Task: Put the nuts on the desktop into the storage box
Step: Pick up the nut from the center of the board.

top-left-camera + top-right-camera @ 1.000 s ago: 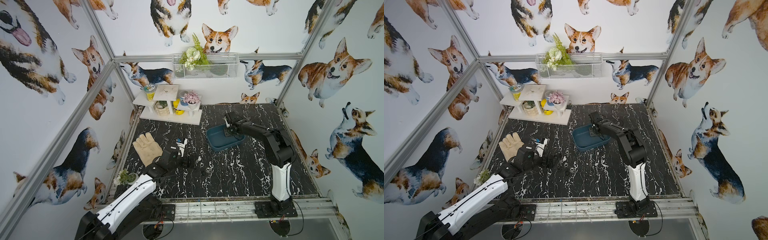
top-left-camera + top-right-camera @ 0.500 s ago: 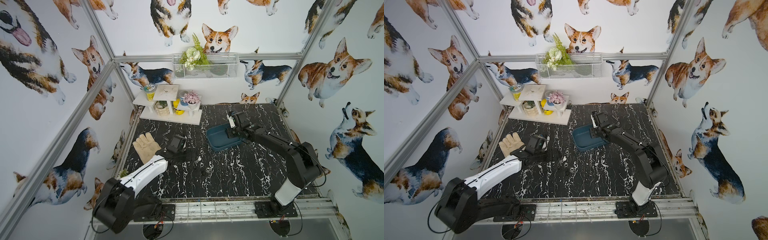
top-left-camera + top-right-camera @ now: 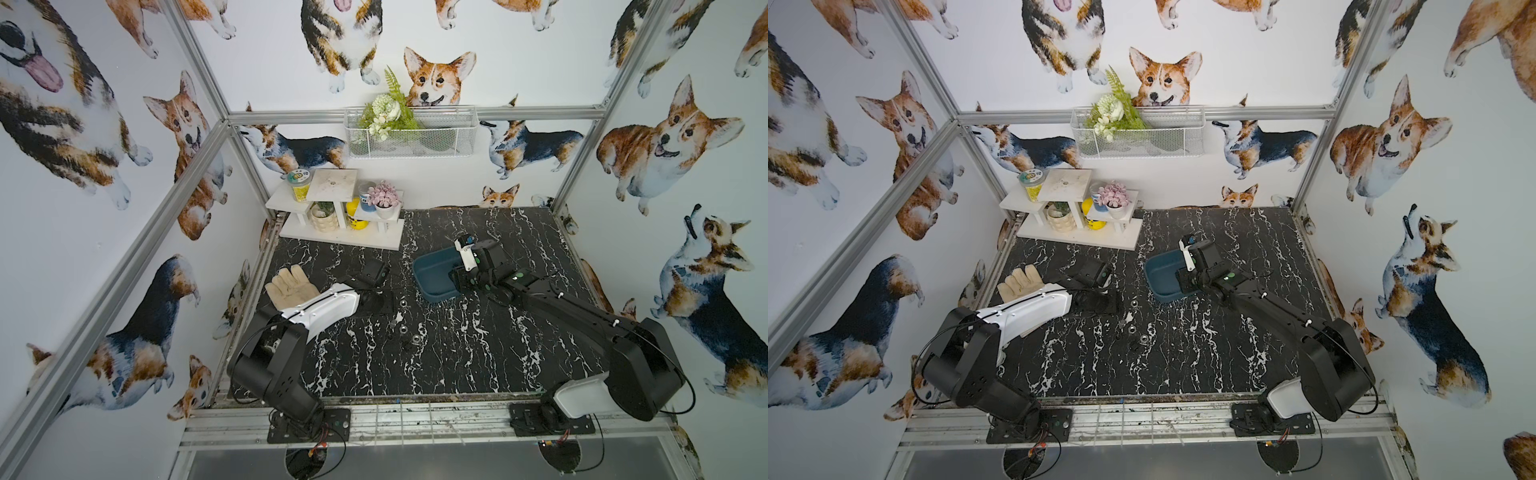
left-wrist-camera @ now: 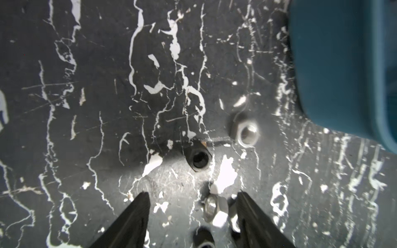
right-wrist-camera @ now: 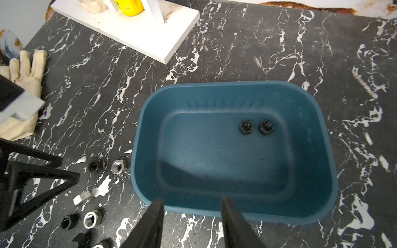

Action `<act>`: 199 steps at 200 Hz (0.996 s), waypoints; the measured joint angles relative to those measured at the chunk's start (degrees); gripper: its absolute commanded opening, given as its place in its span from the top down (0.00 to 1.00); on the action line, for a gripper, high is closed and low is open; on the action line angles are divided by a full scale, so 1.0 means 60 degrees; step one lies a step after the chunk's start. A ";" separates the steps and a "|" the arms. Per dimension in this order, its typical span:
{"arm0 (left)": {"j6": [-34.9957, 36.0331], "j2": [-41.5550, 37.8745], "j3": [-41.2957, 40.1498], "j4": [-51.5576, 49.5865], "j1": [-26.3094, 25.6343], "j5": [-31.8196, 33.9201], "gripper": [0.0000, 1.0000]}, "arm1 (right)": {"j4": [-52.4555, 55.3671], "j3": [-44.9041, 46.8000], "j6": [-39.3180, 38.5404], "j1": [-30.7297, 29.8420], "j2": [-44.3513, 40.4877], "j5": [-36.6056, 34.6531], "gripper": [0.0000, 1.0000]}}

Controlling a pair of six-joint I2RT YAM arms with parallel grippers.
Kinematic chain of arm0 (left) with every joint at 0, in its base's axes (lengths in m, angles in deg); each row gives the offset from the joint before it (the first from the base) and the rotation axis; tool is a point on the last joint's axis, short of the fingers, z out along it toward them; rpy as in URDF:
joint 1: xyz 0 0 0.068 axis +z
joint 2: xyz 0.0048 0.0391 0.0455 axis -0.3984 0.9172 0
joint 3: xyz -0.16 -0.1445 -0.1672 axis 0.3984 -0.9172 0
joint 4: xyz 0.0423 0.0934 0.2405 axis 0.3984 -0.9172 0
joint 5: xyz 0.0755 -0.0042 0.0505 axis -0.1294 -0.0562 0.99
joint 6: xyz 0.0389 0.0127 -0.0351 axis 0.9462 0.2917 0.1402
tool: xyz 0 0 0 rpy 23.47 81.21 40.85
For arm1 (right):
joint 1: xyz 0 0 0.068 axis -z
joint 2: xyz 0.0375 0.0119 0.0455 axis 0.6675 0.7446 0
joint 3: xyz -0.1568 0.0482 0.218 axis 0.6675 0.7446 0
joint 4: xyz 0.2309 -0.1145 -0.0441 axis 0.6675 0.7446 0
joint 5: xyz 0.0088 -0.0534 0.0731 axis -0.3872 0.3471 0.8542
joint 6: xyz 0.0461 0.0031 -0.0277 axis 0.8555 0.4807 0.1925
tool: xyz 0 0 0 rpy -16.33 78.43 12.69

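Fingers on the left arm [image 4: 135, 219] open, low over the black marble worktop [image 4: 86, 107] around a small shiny silver hex nut [image 4: 214, 211]; fingers on the right arm [image 5: 151, 225] open and empty above the dark blue-green plastic storage box [image 5: 214, 84] with two black nuts [image 5: 246, 127] inside; next: squeeze gently, lift, carry over.

Nine nuts [image 5: 246, 127], one storage box [image 5: 150, 137]

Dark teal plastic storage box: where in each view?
Both top views: dark teal plastic storage box near picture centre, on black marble-look desktop.
Left wrist: box cropped at frame's edge.
Right wrist: box fills mid-frame, two black nuts inside.
Shared landmark: silver hex nut beside box's corner.
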 measured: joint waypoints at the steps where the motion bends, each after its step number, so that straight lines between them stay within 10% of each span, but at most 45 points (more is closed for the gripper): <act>1: 0.0000 0.0040 0.0025 -0.0007 -0.0007 0.0011 0.33 | -0.0011 0.0007 0.0000 0.0004 -0.0011 0.0011 0.42; 17: 0.0066 0.0368 0.0251 -0.0109 -0.0080 0.0240 0.38 | -0.0255 0.0277 -0.0011 -0.0066 -0.0237 0.0248 0.00; 199: 0.0539 0.2098 0.1370 -0.0466 -0.0641 0.1060 0.67 | -0.2055 0.2670 -0.0470 -0.0390 -0.2634 0.1504 0.00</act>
